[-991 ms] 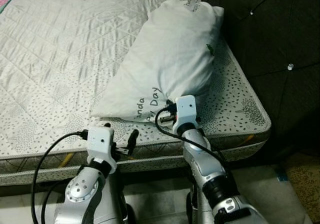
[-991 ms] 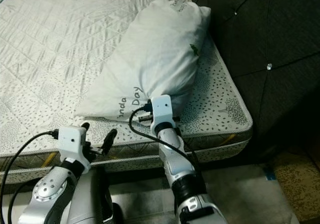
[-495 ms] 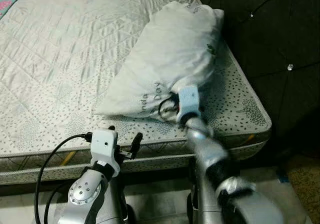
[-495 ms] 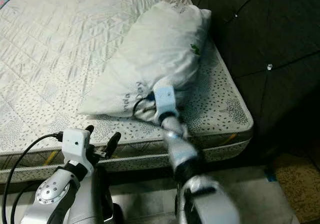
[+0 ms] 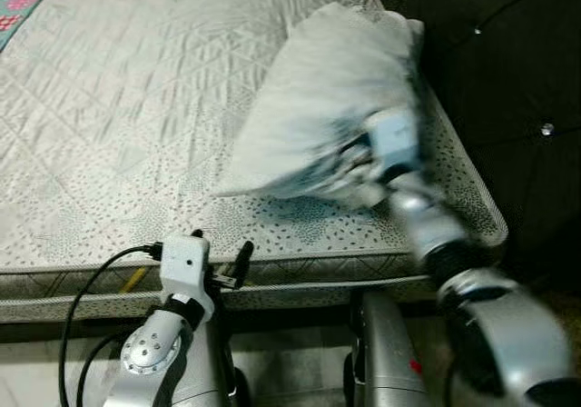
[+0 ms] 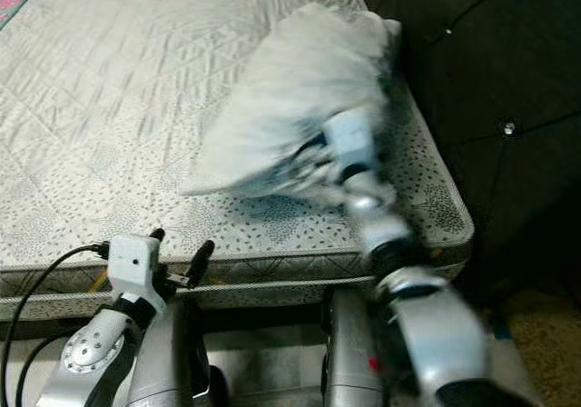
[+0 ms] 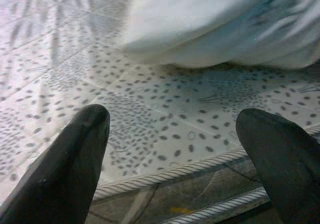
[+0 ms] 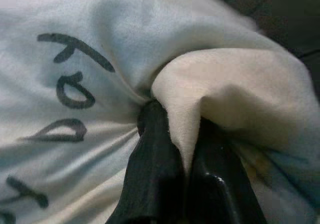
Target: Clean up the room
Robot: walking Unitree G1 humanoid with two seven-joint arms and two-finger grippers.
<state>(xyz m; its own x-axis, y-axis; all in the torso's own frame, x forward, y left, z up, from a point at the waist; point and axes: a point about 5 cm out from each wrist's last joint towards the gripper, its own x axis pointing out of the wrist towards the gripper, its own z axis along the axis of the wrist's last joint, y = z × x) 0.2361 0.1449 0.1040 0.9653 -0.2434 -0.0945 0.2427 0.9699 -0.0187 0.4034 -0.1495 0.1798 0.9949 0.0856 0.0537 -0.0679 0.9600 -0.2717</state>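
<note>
One soft white pillow (image 5: 327, 107) with black lettering, a fabric fold pinched in the right end effector (image 8: 172, 171), over a quilted, speckled mattress (image 5: 136, 107), left end effector (image 7: 175, 149) spread wide at its corded edge.

Blurred white pillow (image 5: 318, 116) on mattress (image 5: 118, 107), right gripper (image 5: 359, 157) at its corner, left gripper (image 5: 222, 262) by edge

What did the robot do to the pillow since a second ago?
The right gripper, jaws shut on a fold of the pillow, has raised its near end off the mattress and swung it toward the dark headboard. The left gripper stayed low at the mattress edge, jaws open, holding nothing.
</note>
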